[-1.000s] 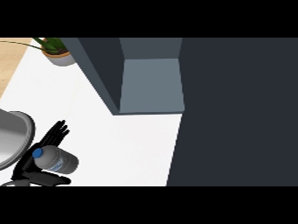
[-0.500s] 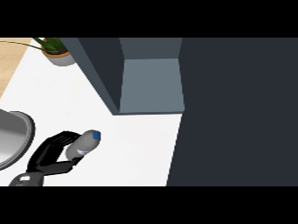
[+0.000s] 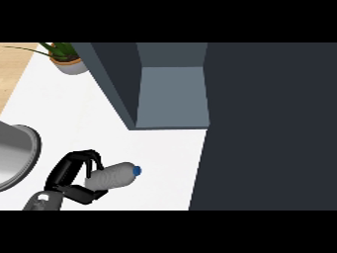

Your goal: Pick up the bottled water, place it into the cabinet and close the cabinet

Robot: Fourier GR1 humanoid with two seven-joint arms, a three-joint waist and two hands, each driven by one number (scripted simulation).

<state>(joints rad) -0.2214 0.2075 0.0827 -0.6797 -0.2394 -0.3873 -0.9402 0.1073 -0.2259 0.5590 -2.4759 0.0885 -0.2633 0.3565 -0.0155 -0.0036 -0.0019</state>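
The black robot hand (image 3: 72, 173) is curled round the clear, blue-capped plastic water bottle (image 3: 112, 176), which has been tipped further since half a second ago, its cap now aimed right. The wrist is cut off below the bottle. Bare white worktop (image 3: 163, 158) lies between the bottle and the open grey cabinet (image 3: 169, 96).

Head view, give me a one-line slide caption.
Left hand grips the tilted bottled water below the open cabinet.

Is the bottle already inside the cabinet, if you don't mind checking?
No, the bottle lies tilted in the left hand over the counter, short of the cabinet.
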